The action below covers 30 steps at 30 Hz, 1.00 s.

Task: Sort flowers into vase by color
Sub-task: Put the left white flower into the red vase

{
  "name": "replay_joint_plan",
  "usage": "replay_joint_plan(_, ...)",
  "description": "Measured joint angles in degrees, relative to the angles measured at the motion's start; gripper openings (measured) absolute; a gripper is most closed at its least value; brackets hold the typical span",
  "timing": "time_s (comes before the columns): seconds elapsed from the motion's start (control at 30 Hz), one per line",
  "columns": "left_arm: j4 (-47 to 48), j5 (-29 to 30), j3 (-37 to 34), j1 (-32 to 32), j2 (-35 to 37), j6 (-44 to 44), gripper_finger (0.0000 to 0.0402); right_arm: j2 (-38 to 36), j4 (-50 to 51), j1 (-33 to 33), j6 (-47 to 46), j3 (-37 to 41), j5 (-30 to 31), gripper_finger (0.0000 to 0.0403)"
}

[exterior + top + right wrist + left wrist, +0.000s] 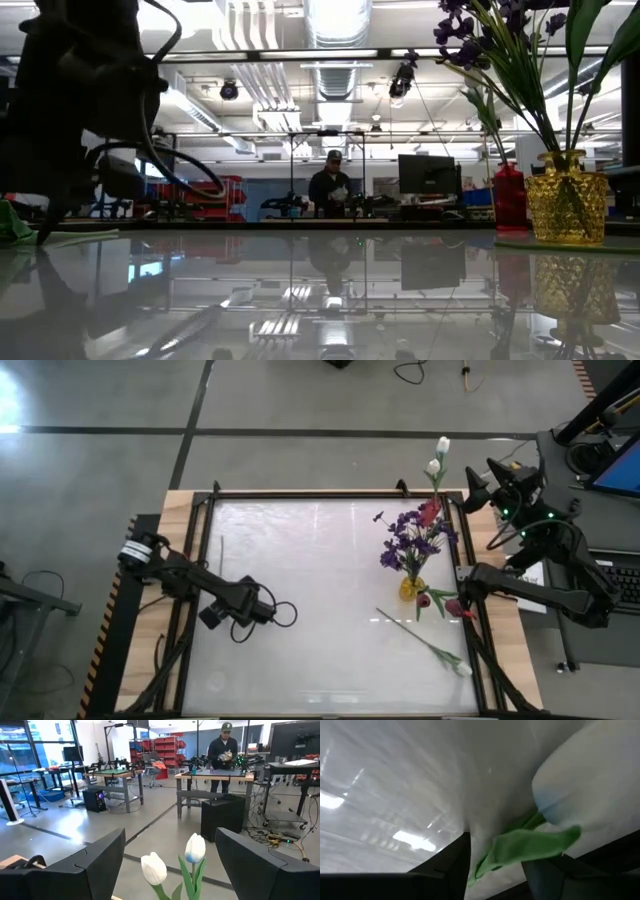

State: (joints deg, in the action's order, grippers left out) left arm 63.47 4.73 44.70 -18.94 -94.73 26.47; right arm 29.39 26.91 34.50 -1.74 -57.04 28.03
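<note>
My left gripper (pixel 208 618) is low over the table's left half, closing on a white tulip. Its bud (pixel 590 780) fills the upper right of the left wrist view, and a thin stem (pixel 222 548) shows beyond the arm. My right gripper (pixel 463 586) is open and empty high up by the table's far right corner. In its wrist view two white tulip buds (pixel 195 847) stand between the fingers (pixel 95 865). The yellow vase (pixel 566 195) holds purple sprays (pixel 410 535). Another white tulip (pixel 462 668) lies flat on the table. Dark red buds (pixel 426 600) lie by the vase. My left gripper (pixel 495 855) has the white tulip's green leaf and stem (pixel 520 847), just below the bud, between its two fingers. The fingers come from above, close to the table top. The bud sticks out past the fingertips. Whether the flower is clear of the table I cannot tell.
A red vase (pixel 508 195) stands behind the yellow one. Flowers (pixel 437 455) lean out over the table's far edge. A black frame (pixel 330 493) borders the white table top. Cables loop by the left wrist (pixel 280 613). A person (pixel 330 188) stands at a bench far behind.
</note>
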Motion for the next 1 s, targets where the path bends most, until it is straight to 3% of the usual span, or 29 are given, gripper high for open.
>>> replay_joint_plan(0.13,0.25,-1.43,-0.48,-0.11,-1.31,-0.05,0.0117,0.0,0.26,0.0,-0.43,0.0,0.0,0.0297)
replay_joint_plan(0.33,0.67,-0.49,1.05,-0.17,-1.82,-4.38,0.0013,-0.09,0.71,0.0,0.22,-0.62,-0.01,0.0299)
replay_joint_plan(0.5,2.69,3.0,6.57,-0.23,0.39,-9.68,0.0012,0.24,0.66,0.0,1.77,-4.4,-2.08,0.0298)
replay_joint_plan(0.73,5.82,13.18,21.56,3.65,8.82,-18.42,0.0001,3.2,0.48,0.0,3.73,-9.76,-16.34,0.0296)
replay_joint_plan(0.83,-0.06,15.29,28.03,7.46,14.15,-21.54,0.0001,5.69,-1.22,-0.02,5.93,-11.28,-24.55,0.0295)
replay_joint_plan(1.0,-21.62,15.41,33.01,14.55,22.98,-20.54,0.0,13.02,-4.46,-0.02,8.22,-15.1,-31.41,0.0299)
